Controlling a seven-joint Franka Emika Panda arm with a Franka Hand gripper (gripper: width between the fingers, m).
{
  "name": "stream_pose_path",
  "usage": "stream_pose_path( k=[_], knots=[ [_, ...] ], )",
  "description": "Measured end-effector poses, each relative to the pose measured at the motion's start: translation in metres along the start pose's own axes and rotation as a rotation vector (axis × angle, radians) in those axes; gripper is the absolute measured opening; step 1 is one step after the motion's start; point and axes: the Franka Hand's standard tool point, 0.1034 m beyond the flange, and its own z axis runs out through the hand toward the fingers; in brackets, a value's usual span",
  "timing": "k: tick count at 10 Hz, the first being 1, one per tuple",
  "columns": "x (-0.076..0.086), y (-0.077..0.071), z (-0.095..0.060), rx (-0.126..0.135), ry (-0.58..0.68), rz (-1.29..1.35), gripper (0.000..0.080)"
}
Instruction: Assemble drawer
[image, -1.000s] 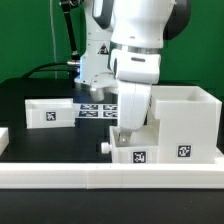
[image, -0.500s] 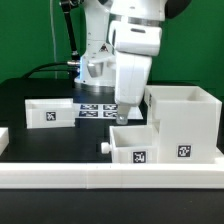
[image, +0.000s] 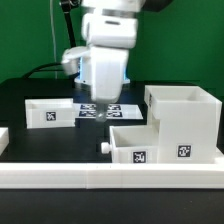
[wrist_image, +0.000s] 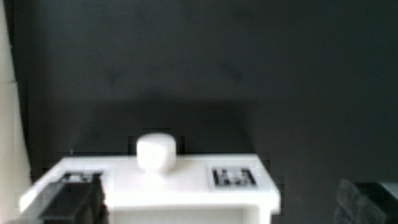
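dark fingertips (wrist_image: 68, 202) sit spread wide at the edges of the wrist view, gripping nothing, with a white knobbed tray below them. from where i stand the gripper (image: 101, 108) hangs over the marker board (image: 86, 112), apart from every part. just in front lies the front tray (image: 135, 146), its knob (image: 104, 147) pointing to the exterior view's left, just beside the big housing (image: 185, 125). a second tray (image: 48, 113) rests well off to the exterior view's left on the black table (image: 20, 95).

Marker board (image: 86, 112) on black table (image: 40, 140) (partly hidden); white border bar (image: 110, 178).
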Motion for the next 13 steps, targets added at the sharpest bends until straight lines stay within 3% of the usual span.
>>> stream_pose_path(
  k=[1,4,7,10,13],
  knots=[
    [-0.007,0.002,0.013,0.011,0.039,-0.005,0.0649],
    [-0.027,0.000,0.029,0.024,0.125,-0.032,0.0649],
    [-0.034,-0.010,0.049,0.067,0.216,-0.031,0.0649],
    [-0.015,-0.011,0.059,0.087,0.224,-0.024,0.0649],
    [0.009,-0.007,0.056,0.096,0.229,0.038,0.0649]
  ],
)
